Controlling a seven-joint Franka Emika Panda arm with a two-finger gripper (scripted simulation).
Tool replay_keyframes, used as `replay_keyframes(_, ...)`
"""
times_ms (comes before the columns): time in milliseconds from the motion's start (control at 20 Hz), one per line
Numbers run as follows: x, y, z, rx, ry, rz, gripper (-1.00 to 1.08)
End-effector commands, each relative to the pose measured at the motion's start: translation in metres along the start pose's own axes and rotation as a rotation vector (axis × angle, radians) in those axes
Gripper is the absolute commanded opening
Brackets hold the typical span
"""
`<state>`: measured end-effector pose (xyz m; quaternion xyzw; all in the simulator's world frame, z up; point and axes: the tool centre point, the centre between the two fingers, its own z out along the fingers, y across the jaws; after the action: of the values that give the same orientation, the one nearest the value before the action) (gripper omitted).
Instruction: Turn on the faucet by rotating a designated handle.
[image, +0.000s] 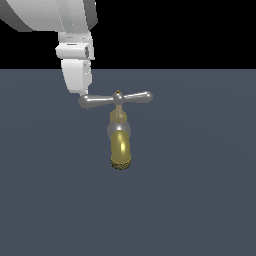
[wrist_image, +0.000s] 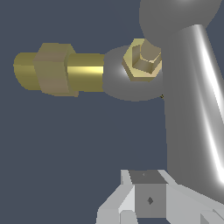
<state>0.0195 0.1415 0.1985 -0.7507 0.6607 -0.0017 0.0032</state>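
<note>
A small faucet (image: 120, 135) stands near the middle of a flat slate-grey tabletop (image: 200, 200), its brass-yellow spout (image: 121, 147) curving down toward the camera in the exterior view and ending in a mesh-like tip. Across its top lies the handle (image: 116, 99) — a slim silver crossbar with two bulbous ends and a small brass knob at its centre — running nearly level, with one end reaching to the exterior view's left and the other to the right. The white gripper (image: 82, 93) of the Panda arm hangs from above at the exterior view's left, its tip touching or just beside the left bulbous end of the crossbar. In the wrist view the crossbar runs down the right side of the frame as a broad shiny grey bar (wrist_image: 192, 109), a brass hexagonal nut (wrist_image: 142, 59) sits on the grey body, and the yellow inlet pipe extends to the left. Pale grey fingers (wrist_image: 148, 197) appear close against the bar — how far the jaws are parted, and whether they grip anything, cannot be told from either view.
</note>
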Motion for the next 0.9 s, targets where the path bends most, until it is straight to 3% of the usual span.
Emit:
replay_keyframes(0, 0.0, 0.01, 0.0, -0.007, 0.001, 0.001, -1.0)
replay_keyframes(700, -0.004, 0.049, 0.0, -0.007, 0.002, 0.001, -1.0)
replay_keyframes(850, 0.0, 0.046, -0.001, -0.001, 0.004, 0.003, -1.0)
